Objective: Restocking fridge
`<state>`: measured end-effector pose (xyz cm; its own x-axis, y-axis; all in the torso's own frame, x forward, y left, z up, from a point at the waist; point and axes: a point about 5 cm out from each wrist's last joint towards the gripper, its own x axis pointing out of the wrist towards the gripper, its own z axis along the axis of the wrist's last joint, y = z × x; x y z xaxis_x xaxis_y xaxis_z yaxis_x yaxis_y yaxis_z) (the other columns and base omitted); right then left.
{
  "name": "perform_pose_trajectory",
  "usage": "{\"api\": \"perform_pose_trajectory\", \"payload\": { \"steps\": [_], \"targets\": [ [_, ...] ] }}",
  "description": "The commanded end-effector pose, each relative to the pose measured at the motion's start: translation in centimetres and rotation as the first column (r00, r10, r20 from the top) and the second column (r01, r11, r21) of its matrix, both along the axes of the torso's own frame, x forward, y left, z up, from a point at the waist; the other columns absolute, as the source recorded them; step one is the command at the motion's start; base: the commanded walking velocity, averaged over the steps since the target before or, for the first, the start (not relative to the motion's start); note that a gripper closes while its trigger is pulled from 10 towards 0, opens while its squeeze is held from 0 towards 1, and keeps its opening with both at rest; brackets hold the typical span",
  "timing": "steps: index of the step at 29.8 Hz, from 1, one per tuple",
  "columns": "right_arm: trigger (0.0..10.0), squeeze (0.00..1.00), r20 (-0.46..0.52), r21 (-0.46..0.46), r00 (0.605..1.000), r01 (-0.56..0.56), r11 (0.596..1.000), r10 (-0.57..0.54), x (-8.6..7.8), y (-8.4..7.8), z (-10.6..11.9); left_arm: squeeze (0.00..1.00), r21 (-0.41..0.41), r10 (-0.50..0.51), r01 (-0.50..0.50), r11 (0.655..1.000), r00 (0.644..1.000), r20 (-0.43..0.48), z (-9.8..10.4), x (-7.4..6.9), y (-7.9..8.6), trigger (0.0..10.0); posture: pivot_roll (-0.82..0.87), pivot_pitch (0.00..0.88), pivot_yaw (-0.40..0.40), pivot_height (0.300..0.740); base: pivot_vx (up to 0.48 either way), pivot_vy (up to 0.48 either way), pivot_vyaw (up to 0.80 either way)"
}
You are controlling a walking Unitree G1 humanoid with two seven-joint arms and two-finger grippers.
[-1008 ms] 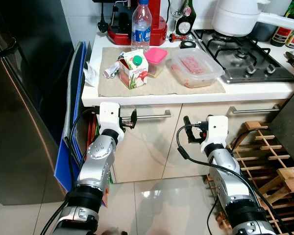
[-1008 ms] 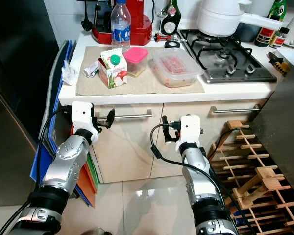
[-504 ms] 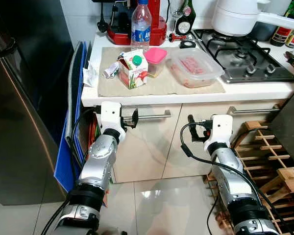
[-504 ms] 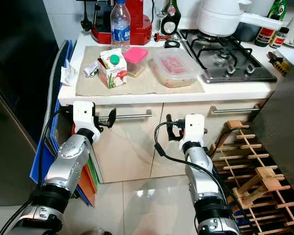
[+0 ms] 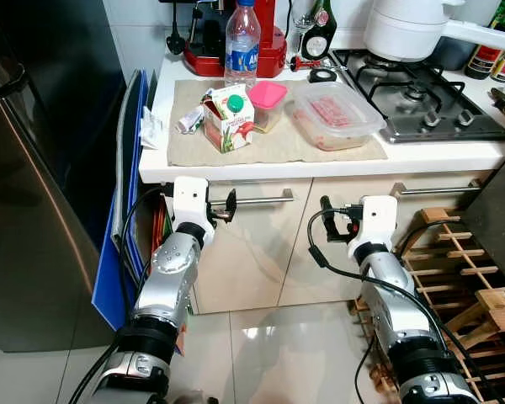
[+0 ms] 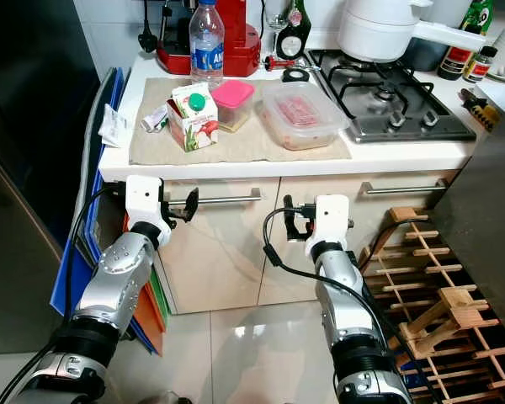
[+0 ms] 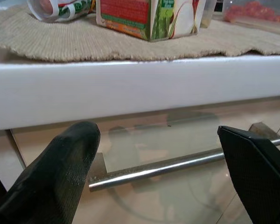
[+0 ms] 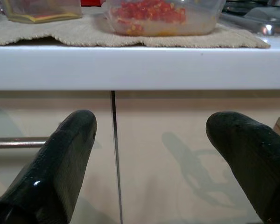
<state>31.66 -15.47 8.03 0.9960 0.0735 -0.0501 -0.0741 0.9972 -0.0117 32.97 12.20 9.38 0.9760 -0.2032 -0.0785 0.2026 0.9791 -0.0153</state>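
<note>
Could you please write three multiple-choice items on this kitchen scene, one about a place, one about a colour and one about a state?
1. Where does the juice carton stand?
A. on the woven mat on the counter
B. on the gas hob
C. on the floor

2. What colour is the lid of the small container beside the carton?
A. blue
B. pink
C. black

3. How are the left gripper and right gripper at this moment?
A. both shut on the carton
B. both open and holding nothing
C. the left one shut on the bottle

Answers:
1 A, as the carton sits on the beige mat between the water bottle and the counter edge.
2 B, as the lid is plainly pink.
3 B, as both wrist views show the fingers spread, aimed at the cabinet fronts below the counter.
</note>
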Motion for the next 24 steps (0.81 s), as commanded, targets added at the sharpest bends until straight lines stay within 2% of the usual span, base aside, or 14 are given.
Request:
{"api": "perform_pose_trajectory", "payload": {
  "steps": [1,24],
  "targets": [
    [10.0,0.0,0.009,0.006,1.0,0.017,1.0,-0.017,0.32,-0.57,0.29,0.0,0.021,-0.015,0.015,1.0,1.0,0.011,0.17,0.17,-0.17,10.0,0.03,0.0,-0.015,0.74,0.0,0.0,0.0],
    [10.0,0.0,0.005,0.009,1.0,0.011,1.0,-0.011,0.31,-0.23,0.0,0.0,0.017,-0.012,0.012,1.0,1.0,0.012,0.3,0.41,-0.21,10.0,0.03,0.0,-0.019,0.74,0.0,0.0,0.0]
  ]
}}
